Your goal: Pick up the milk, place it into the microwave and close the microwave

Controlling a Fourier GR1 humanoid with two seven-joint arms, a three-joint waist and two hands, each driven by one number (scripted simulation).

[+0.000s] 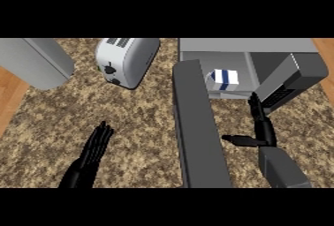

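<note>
At the lower left, the left hand [96,143] hovers over the speckled counter [143,119], fingers straight and pressed together. A toaster [126,59] sits above it. The microwave door [199,128] stands open down the middle. Just right of its top, the milk [224,79] seems to rest inside the microwave [261,48]. Below, the right hand [264,130] is spread, thumb out, apart from the milk.
</note>
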